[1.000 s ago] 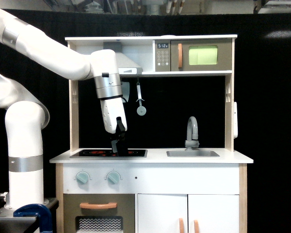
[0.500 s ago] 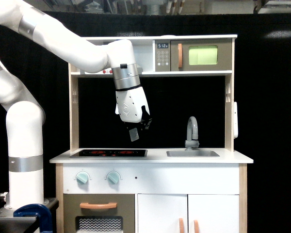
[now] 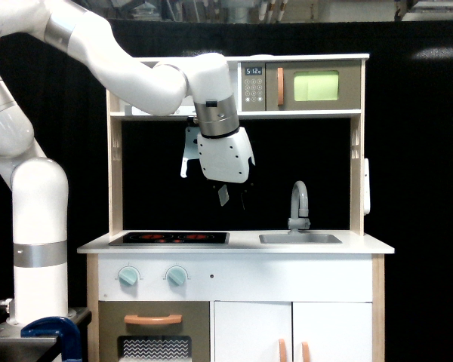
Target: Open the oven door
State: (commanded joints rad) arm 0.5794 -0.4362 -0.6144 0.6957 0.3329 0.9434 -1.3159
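Gripper (image 3: 232,198) seemingly parted, empty, in midair

I have one exterior view, set straight in front of the toy kitchen (image 3: 238,249) and facing it head-on, at about the height of its worktop. It stands far enough back to take in the whole unit from top shelf to lower doors, with the arm's base column (image 3: 39,249) at the exterior view's left. No second view shares this scene.
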